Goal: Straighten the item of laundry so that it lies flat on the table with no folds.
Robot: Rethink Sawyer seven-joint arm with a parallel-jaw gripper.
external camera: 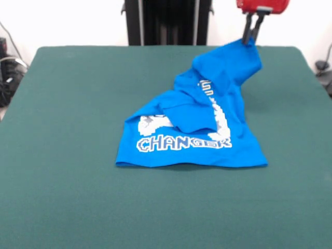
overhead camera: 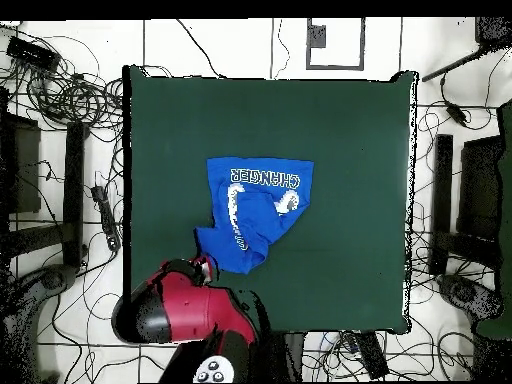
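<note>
Felt of the dark green table (external camera: 67, 197) filled the near part of the front view, bare up to the hem of the item of laundry (external camera: 192, 150), a bright blue T-shirt that sat a little right of the table's middle. Its near portion lay flat on the cloth, hem edge running almost straight across, with the white pixel word "CHANGER" readable just above it and part of a white printed shape over that. Farther back the shirt was not flat: a fold of blue fabric lapped over the middle of the print, hiding most of the upper lettering, and beyond that the cloth rose off the table in a bunched, slanting ridge toward the far right. At the top of that ridge the gripper (external camera: 250, 37) had its dark fingers closed on a pinch of the shirt's far edge, so the garment hung from it and trailed down toward the camera and to the left. The red body of the arm (external camera: 262, 5) showed at the top edge, directly above the fingers. In the overhead view the shirt (overhead camera: 262, 205) lay near the table's centre with its lettered end away from the robot, and its lifted end ran under the red arm (overhead camera: 175, 305) at the table's robot-side edge.
</note>
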